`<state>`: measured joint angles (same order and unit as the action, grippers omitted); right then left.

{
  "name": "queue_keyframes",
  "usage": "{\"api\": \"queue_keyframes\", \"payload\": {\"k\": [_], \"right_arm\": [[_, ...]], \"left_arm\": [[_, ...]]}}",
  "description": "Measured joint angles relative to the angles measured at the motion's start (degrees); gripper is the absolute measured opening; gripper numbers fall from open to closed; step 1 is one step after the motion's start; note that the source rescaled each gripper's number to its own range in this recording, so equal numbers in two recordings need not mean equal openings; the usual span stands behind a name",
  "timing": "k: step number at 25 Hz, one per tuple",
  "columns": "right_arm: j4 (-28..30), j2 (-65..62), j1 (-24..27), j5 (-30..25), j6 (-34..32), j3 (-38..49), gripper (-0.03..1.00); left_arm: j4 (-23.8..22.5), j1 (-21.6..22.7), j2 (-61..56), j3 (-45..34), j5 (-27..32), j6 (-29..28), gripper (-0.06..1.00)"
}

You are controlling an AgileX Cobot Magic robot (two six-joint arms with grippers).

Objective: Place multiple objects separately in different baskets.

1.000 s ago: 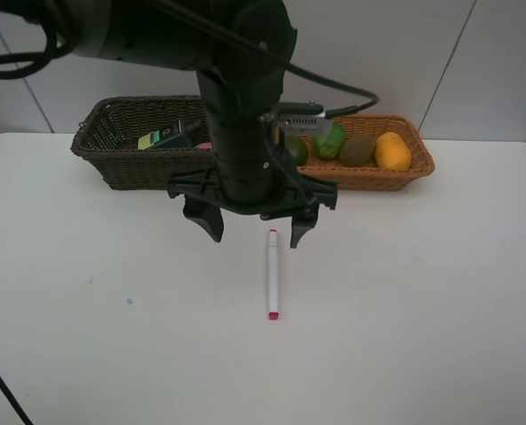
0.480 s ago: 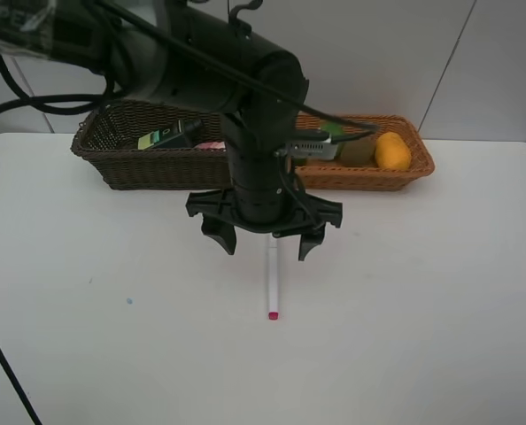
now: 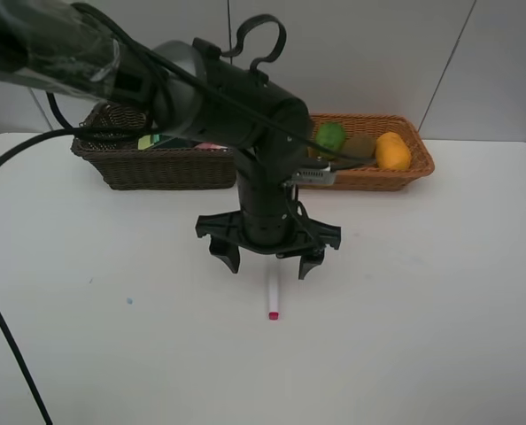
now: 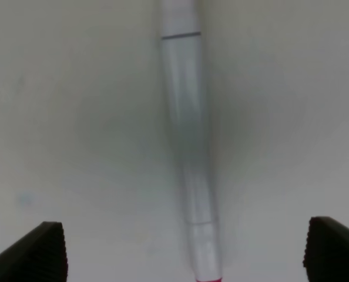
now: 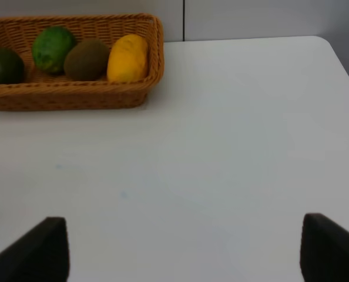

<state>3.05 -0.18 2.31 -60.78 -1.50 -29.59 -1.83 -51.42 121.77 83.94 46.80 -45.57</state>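
Observation:
A white marker [image 3: 273, 300] with a pink tip lies on the table, pointing front to back; its far half is hidden under my left gripper [image 3: 270, 259]. This gripper hangs open right above it, one finger on each side. In the left wrist view the marker [image 4: 186, 147] runs down the middle between the two dark fingertips [image 4: 45, 254], untouched. My right gripper [image 5: 186, 252] is open over bare table. The light basket [image 3: 409, 173] holds a mango [image 3: 392, 150], a kiwi [image 3: 360, 146] and a green fruit [image 3: 331, 137]. The dark basket [image 3: 121, 168] is partly hidden by the arm.
The right wrist view shows the light basket [image 5: 74, 97] with mango [image 5: 127, 57], kiwi [image 5: 87, 59], a light green fruit [image 5: 54, 48] and a dark green fruit [image 5: 3, 66]. A green label [image 3: 147, 141] and something pink [image 3: 210, 146] show inside the dark basket. Both baskets stand along the back edge.
My left arm has come down over the marker, now covering its far half. The gripper stayed open. The marker has not moved.

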Motion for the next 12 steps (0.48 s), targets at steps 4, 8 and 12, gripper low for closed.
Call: {"api": "queue_keyframes", "payload": {"k": [4, 8, 12], "right_arm": [[0.00, 0.00, 0.00, 0.00, 0.00, 0.00, 0.98], [0.00, 0.00, 0.00, 0.00, 0.00, 0.00, 0.98], [0.00, 0.00, 0.00, 0.00, 0.00, 0.00, 0.98]], "left_arm": [[0.28, 0.00, 0.91, 0.00, -0.43, 0.00, 1.00], [0.40, 0.21, 1.39, 0.00, -0.91, 0.00, 1.00], [1.28, 0.25, 2.51, 0.00, -0.95, 0.05, 1.00]]}}
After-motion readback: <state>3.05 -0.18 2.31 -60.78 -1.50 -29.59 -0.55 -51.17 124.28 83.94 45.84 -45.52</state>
